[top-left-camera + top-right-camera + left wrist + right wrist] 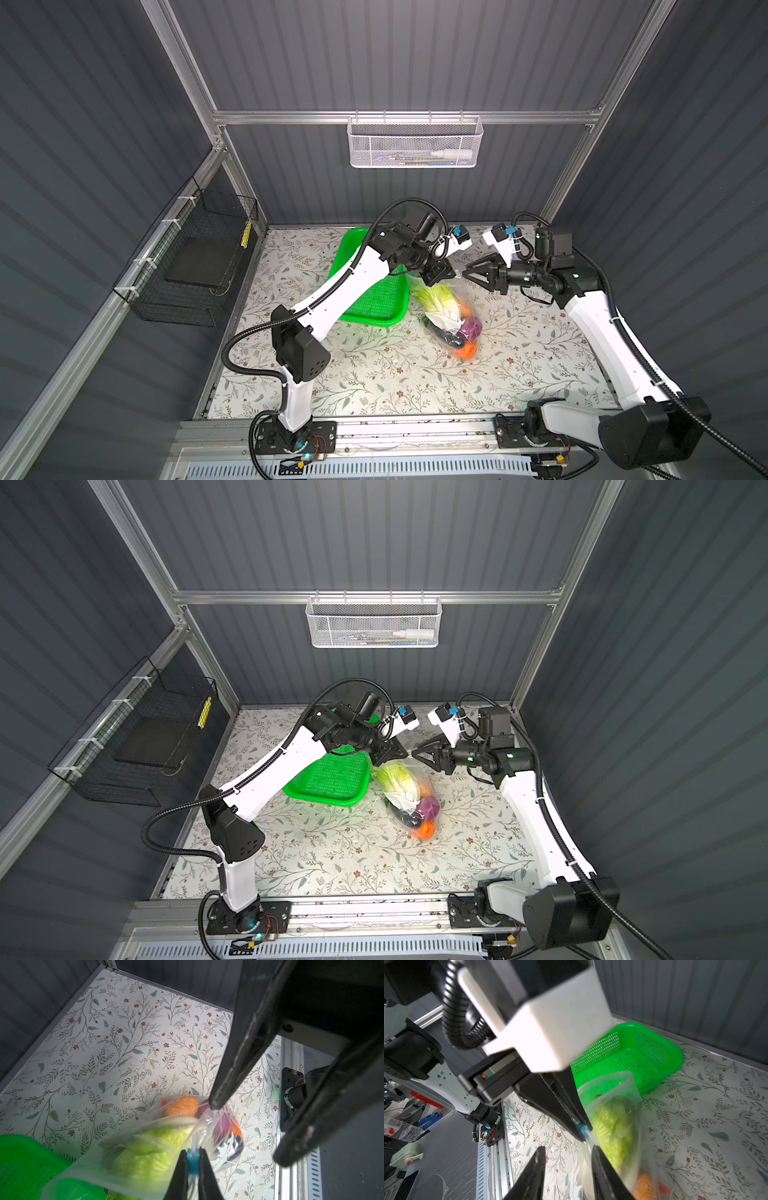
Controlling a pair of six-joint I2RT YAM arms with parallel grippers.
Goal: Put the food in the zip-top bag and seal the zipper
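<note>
The clear zip-top bag (451, 291) (405, 777) lies on the floral table with its mouth end lifted. Inside is the food: pale-green cabbage (436, 301), purple onion (471, 326), dark eggplant (451, 340) and two orange pieces (465, 352). My left gripper (192, 1150) (454, 274) is shut on the zipper's light-blue slider tab (192, 1160) (582, 1127) at the bag's mouth. My right gripper (568, 1148) (464, 272) faces it closely with its jaws apart. A thin edge of the bag hangs between the jaws, close to one finger (598, 1159), unpinched.
The bright green basket (374, 299) (633, 1053) stands just left of the bag, under the left arm. A white mesh basket (411, 145) hangs on the back wall. A black wire cage (195, 266) is fixed to the left wall.
</note>
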